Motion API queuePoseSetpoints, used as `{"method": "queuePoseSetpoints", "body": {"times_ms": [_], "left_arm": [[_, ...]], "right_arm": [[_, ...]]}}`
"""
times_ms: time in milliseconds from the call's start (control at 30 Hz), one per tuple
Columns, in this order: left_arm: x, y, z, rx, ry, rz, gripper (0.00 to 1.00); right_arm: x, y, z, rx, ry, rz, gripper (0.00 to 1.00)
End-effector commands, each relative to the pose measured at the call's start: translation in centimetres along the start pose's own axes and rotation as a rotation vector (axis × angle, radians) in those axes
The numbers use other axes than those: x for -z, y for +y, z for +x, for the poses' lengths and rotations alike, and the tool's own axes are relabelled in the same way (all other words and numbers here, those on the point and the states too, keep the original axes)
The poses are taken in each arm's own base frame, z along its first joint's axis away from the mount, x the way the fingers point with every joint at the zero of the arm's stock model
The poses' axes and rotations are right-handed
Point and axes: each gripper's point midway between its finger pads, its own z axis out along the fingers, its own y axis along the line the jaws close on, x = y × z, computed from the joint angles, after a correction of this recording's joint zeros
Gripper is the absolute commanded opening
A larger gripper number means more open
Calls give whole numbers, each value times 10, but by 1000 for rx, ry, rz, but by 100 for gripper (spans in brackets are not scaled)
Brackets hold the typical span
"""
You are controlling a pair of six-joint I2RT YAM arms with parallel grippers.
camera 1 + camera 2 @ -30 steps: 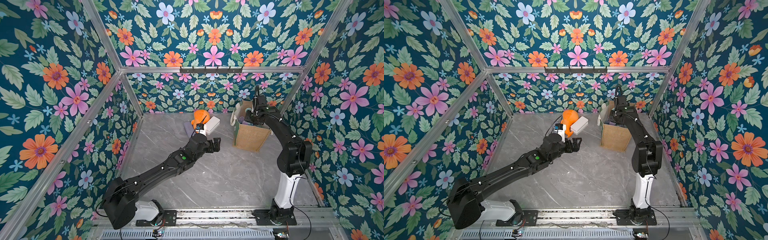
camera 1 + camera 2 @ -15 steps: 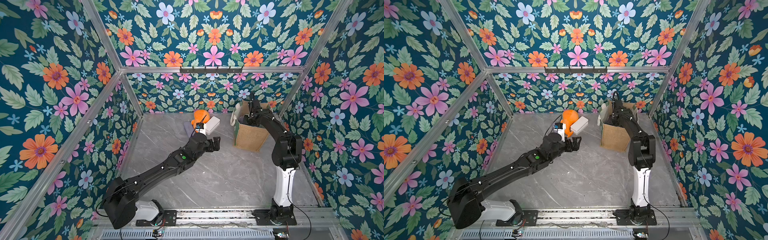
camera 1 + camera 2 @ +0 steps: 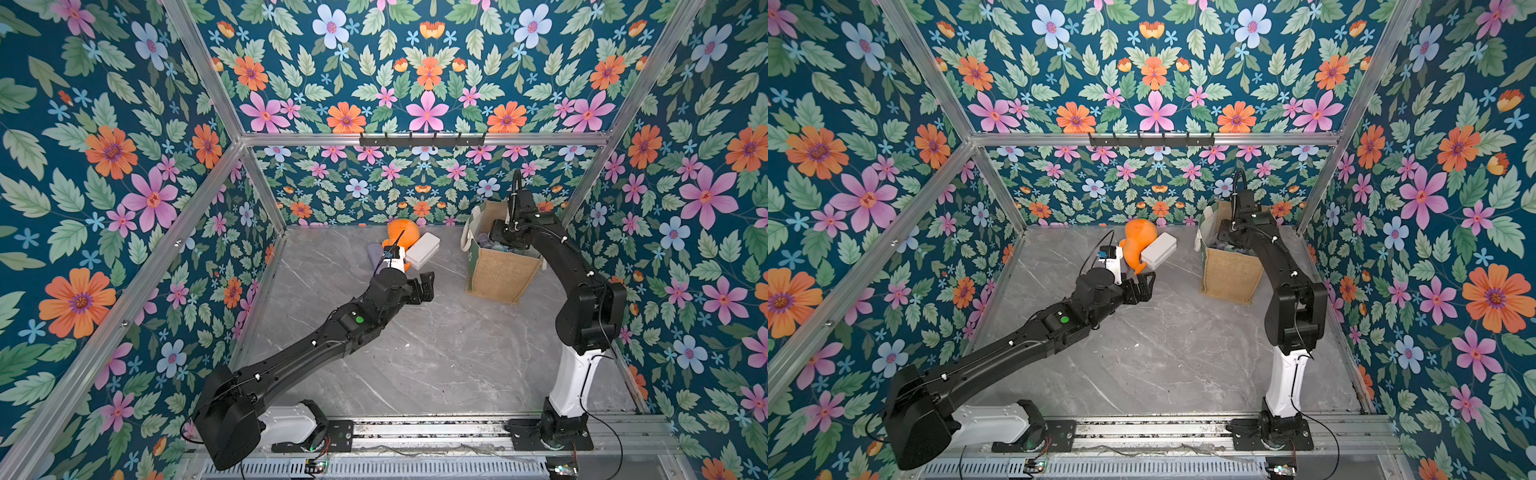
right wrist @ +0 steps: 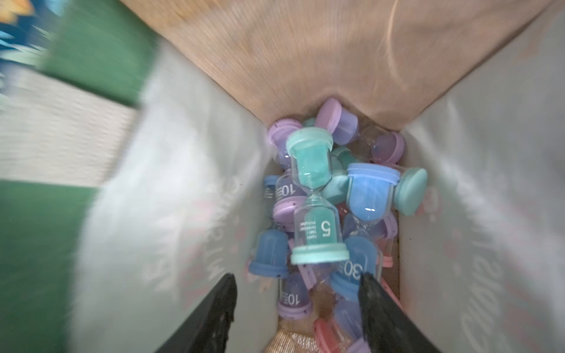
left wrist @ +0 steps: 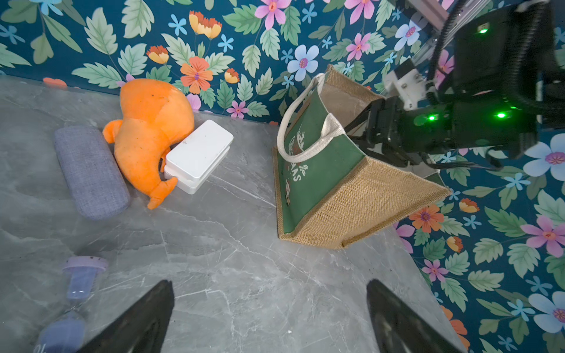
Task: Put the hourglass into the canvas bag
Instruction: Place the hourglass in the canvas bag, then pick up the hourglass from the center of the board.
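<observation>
Left gripper (image 5: pixel 269 285), nearest: fingers spread wide over bare table, nothing between them. Just beside one finger lies a purple hourglass (image 5: pixel 76 290) on its side, outside the bag.

Bag (image 3: pixel 498 274), further back: it stands upright with its mouth open. The right gripper (image 4: pixel 297 278) hangs inside the mouth, jaws parted and empty. Directly beneath them a teal hourglass (image 4: pixel 316 195) marked "5" lies loose on top of a pile (image 4: pixel 363 253) of blue, purple and pink hourglasses that covers the bag floor.

Far wall: an orange plush (image 5: pixel 153 134), with a white box (image 5: pixel 198 156) touching it on one side and a grey case (image 5: pixel 90 172) just beside it on the other.

Handling, judged: an hourglass looks light and rigid. The clear bulbs are likely smooth and slippery, and the thin waist is the weak point. Lying flat, it would roll on its round caps. The best hold is probably across one bulb close to a cap, so that the cap's rim stops it sliding out. The waist should not be pinched, and a short drop onto the pile is safer than a long one.

Change: a second ago the right arm was at about the same height. It has since dipped deeper into the mouth and risen again. The left arm has shifted slightly.
</observation>
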Motion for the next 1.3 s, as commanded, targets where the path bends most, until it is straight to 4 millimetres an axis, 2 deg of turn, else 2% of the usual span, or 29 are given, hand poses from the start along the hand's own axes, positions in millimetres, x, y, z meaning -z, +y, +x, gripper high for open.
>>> {"method": "queuePoseSetpoints", "body": {"times_ms": [0,167,267,367,467,700,767,933,1067,1267], "left_arm": [[8,9,-7,-21,-28,-44,100],[22,25,-8,-35,-41,-102,100],[31,35,-5,-39,-42,-132,100],[42,46,-2,-33,-47,-163,100],[53,60,3,-33,-50,-205,100],[78,90,12,-27,-52,-298,100],[86,98,15,-20,-56,-321,100],[101,114,20,-9,-63,-367,100],[114,125,22,2,-68,-407,100],[126,134,23,16,-89,-426,100]], "right_arm": [[28,15,-5,-2,-32,-51,69],[74,46,-7,38,-95,-110,72],[92,74,5,79,-99,-164,73],[100,104,23,145,-98,-185,73],[99,133,47,202,-79,-195,73],[77,199,117,255,4,-258,74],[66,222,144,263,33,-294,74],[38,262,196,292,107,-314,75],[20,283,225,290,157,-331,75],[-6,298,262,272,231,-343,75]]}}
